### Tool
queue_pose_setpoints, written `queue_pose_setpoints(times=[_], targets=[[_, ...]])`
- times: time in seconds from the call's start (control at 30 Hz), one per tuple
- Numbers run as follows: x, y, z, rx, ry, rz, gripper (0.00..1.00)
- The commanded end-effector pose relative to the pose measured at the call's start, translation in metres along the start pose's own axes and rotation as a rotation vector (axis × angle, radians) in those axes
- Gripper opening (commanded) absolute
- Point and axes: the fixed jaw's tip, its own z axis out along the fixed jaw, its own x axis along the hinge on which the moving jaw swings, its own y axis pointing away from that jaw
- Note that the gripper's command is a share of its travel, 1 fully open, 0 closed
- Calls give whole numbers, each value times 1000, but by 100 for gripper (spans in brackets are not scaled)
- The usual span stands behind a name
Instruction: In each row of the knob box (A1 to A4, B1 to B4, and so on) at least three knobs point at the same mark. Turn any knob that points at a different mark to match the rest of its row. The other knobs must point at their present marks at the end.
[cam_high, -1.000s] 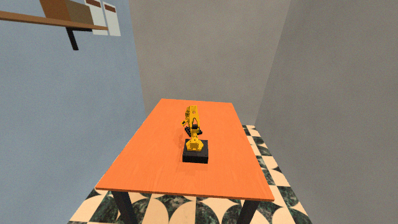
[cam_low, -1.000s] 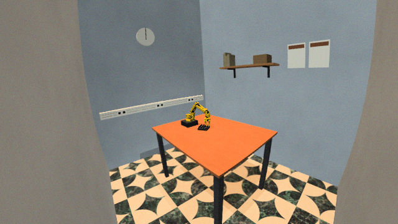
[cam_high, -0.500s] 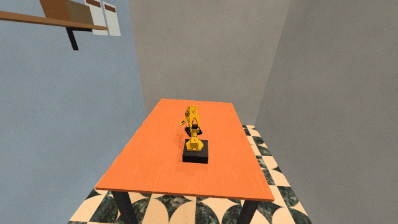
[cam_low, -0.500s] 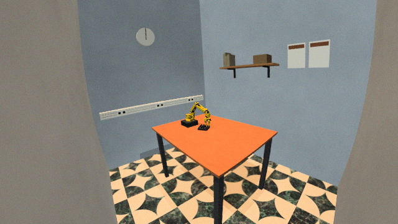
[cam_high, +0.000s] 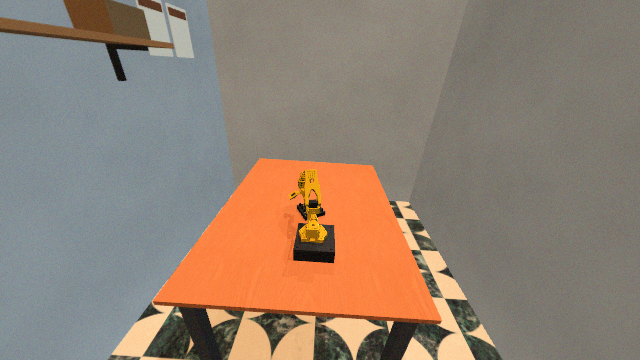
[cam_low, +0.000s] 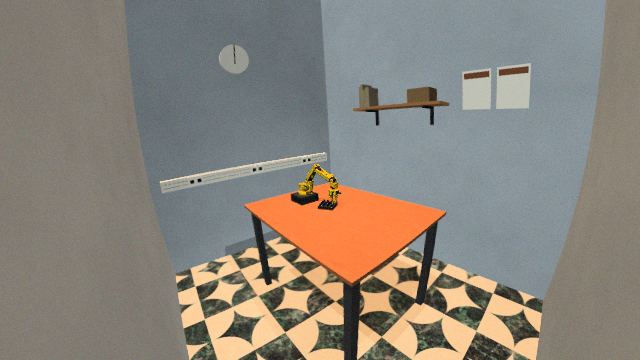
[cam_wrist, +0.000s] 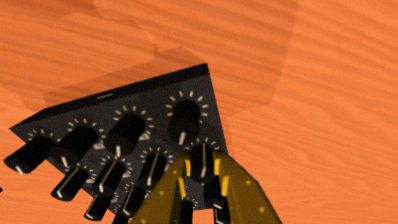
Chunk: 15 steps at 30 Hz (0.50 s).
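Note:
The knob box (cam_wrist: 125, 145) is a black panel with rows of black knobs, each with a white pointer line and white marks around it. In the wrist view it lies tilted across the lower left. My yellow gripper (cam_wrist: 202, 167) is shut on a knob (cam_wrist: 201, 161) in the second row from the far edge, at the right end of that row. The far-row knob (cam_wrist: 184, 120) just beyond it stands free. The nearer rows are partly cut off by the frame edge and hidden by my fingers. In the top and exterior views the box (cam_high: 304, 213) (cam_low: 327, 207) is small beneath my arm.
My arm's black base block (cam_high: 314, 243) sits on the orange table (cam_high: 305, 240) close to the box. The table edges are far from the box on all sides. A wall shelf (cam_low: 400, 105) with boxes hangs well away.

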Motion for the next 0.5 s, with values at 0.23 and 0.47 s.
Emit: queue_pose_setpoints(times=[0.23, 0.47], targets=[[-3, 0, 0, -8, -8, 123, 1], [-3, 0, 0, -8, -8, 140, 1]])
